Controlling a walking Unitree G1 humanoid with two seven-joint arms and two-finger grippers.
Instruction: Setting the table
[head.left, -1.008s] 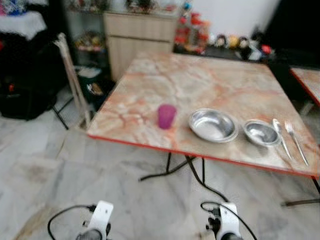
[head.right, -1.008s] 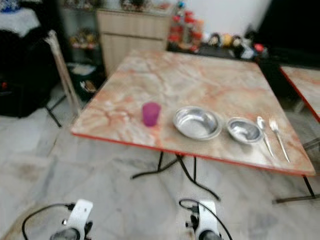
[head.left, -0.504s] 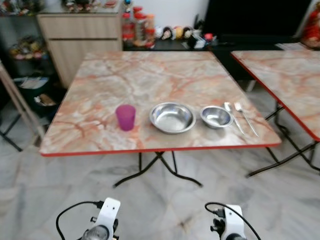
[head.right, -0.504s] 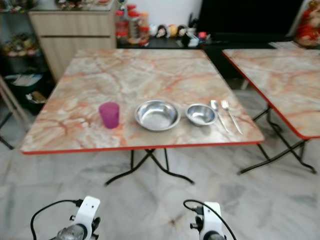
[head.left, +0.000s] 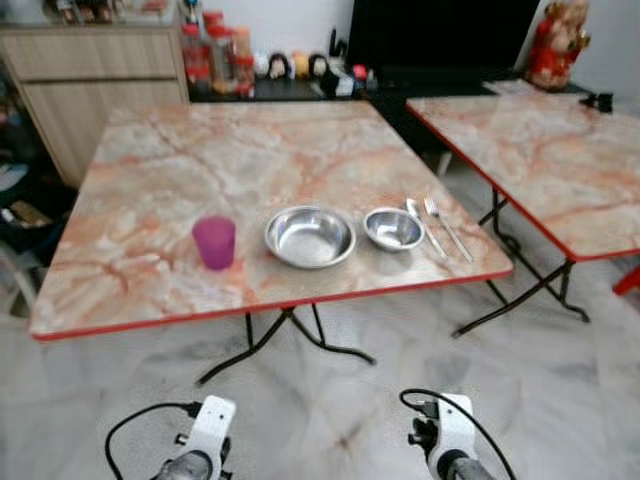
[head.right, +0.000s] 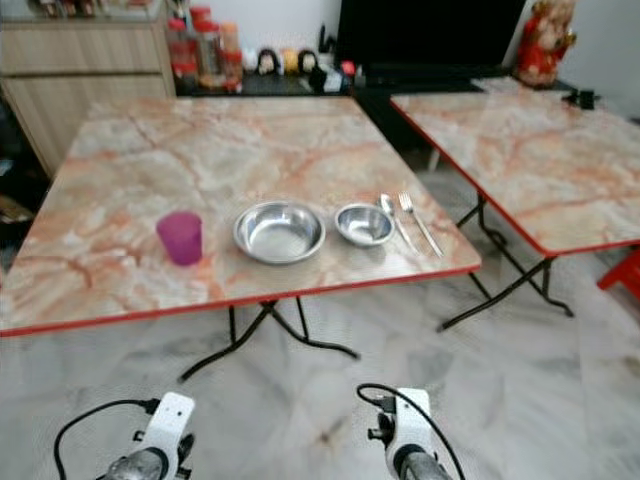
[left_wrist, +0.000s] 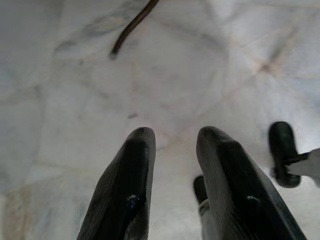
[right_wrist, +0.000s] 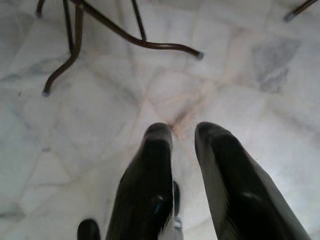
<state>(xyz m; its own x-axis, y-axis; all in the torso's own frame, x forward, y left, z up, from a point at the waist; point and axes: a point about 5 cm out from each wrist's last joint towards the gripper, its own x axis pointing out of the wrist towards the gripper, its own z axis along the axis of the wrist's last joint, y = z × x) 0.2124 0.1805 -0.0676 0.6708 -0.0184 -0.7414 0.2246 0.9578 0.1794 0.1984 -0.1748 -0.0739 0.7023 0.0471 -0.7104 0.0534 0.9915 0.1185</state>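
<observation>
Steel bowls (head.left: 309, 236), purple cup (head.left: 214, 242) empty on table (head.left: 150, 200); both grippers' fingers (left_wrist: 131, 195) slightly spread.

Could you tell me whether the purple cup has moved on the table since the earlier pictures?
No. The purple cup still stands just left of the large steel bowl, near the table's front edge; only the camera turned.

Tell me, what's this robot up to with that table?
Nothing is being handled right now. The robot stands a little back from a marble-patterned table, with its left gripper and right gripper hanging low over the tiled floor, fingers slightly apart and holding nothing. On the table's near side sit a row of things: a purple cup, a large metal bowl, a small metal bowl, a spoon and a fork.
</observation>
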